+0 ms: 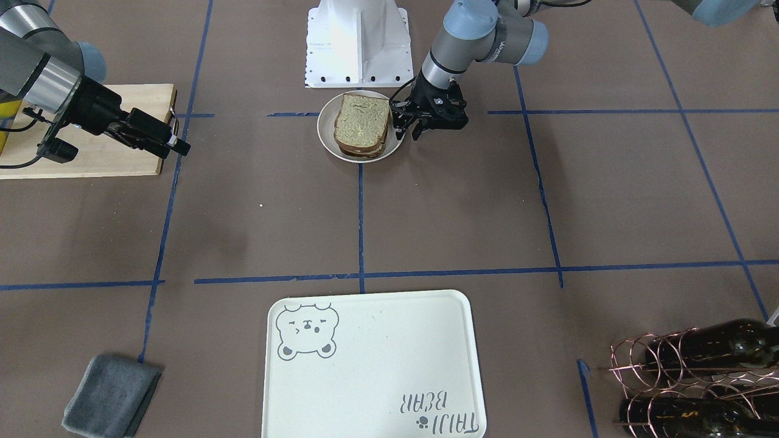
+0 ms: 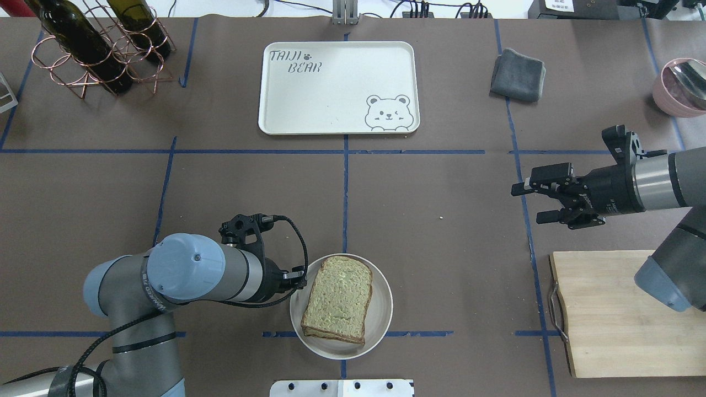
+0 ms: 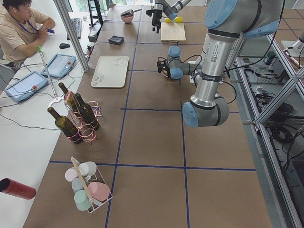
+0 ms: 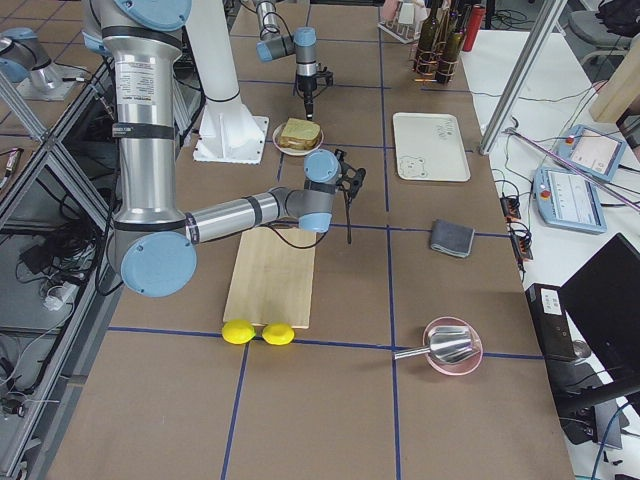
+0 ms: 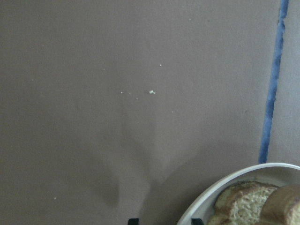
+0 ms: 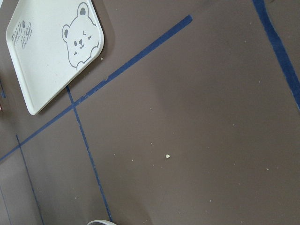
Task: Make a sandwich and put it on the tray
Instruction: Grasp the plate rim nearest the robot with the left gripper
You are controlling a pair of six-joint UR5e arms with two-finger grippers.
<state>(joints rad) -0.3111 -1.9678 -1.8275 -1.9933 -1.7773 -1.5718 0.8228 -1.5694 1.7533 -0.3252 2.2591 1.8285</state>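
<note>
The sandwich [image 2: 337, 299] shows as two stacked tan-green bread slices on a small round white plate [image 2: 380, 314] near the robot's base. No egg shows. My left gripper [image 1: 406, 129] is closing and low at the plate's edge. In the left wrist view its fingertips [image 5: 132, 220] stand at the plate's rim [image 5: 225, 182], touching no bread. My right gripper [image 2: 530, 201] is open and empty, and hovers over bare table beside the cutting board. The cream tray [image 2: 336, 88] with the bear drawing lies bare at the far middle, and also shows in the right wrist view [image 6: 47, 56].
A wooden cutting board [image 2: 606, 314] lies at the near right, with two lemons [image 4: 260, 333] at its end. A grey cloth [image 2: 518, 74] lies right of the tray. A wire rack of wine bottles [image 2: 94, 49] stands at the far left, a pink bowl [image 2: 681, 85] at the far right.
</note>
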